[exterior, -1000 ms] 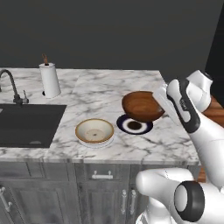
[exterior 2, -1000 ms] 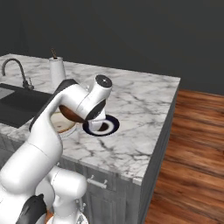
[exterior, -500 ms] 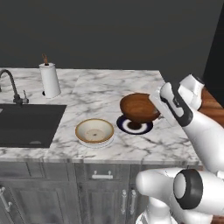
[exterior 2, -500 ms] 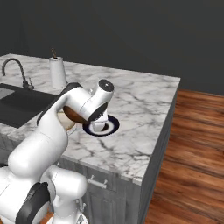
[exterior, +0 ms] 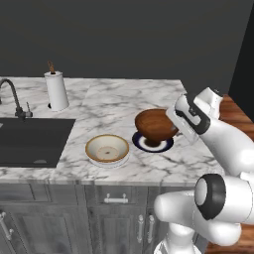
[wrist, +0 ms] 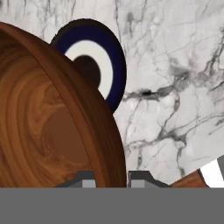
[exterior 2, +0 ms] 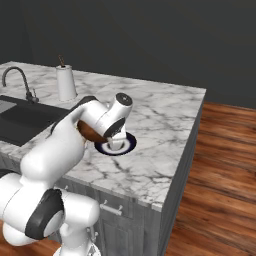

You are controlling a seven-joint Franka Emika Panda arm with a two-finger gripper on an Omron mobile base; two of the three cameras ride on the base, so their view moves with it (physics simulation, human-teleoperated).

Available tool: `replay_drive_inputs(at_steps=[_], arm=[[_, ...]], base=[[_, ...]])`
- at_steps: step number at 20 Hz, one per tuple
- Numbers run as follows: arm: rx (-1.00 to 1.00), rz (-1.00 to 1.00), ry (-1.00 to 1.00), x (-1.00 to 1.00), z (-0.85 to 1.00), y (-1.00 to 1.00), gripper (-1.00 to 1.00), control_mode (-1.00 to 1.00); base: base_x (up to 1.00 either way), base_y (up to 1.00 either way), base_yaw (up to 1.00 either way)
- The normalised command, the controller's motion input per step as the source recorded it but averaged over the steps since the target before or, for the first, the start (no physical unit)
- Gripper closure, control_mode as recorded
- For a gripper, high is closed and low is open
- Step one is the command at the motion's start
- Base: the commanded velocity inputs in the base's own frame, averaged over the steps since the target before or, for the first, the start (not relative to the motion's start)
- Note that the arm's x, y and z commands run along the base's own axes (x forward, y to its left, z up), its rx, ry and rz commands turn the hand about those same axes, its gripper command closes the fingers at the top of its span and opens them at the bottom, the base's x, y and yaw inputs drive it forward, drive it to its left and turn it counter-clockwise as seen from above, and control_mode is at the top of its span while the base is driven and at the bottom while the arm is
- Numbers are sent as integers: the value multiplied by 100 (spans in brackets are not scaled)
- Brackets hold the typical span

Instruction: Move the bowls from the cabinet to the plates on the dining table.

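The light is soft and even on the bright marble table while the wall behind stays very dark, shadows are faint, the brown bowl looks shiny, and all the pictures look a little grainy.

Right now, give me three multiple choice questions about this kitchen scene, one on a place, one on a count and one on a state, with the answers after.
1. Where is the wooden bowl?
A. Above the dark blue plate
B. In the sink
C. On the floor

2. How many bowls are over the marble table?
A. One
B. Two
C. Four

3. What is the gripper doing?
A. Hanging open
B. Shut on the wooden bowl's rim
C. Holding the paper-towel roll

Answers:
1 A: the left base view shows it over the dark blue plate, tilted.
2 B: the wooden bowl and the beige bowl.
3 B: the hand view has a fingertip on each side of the rim.
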Motion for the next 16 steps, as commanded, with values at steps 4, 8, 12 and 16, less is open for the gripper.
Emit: replay_drive_inputs(at_steps=[4,8,12,16], arm=[[0,0,1,27,-27,-7,100,-100],[0,0,0,27,-25,-5,100,-100],[0,0,-1,25,-22,-3,100,-100],[0,0,-2,27,-23,-3,100,-100]], base=[[0,0,0],[0,0,0],[0,0,0],[0,0,0]])
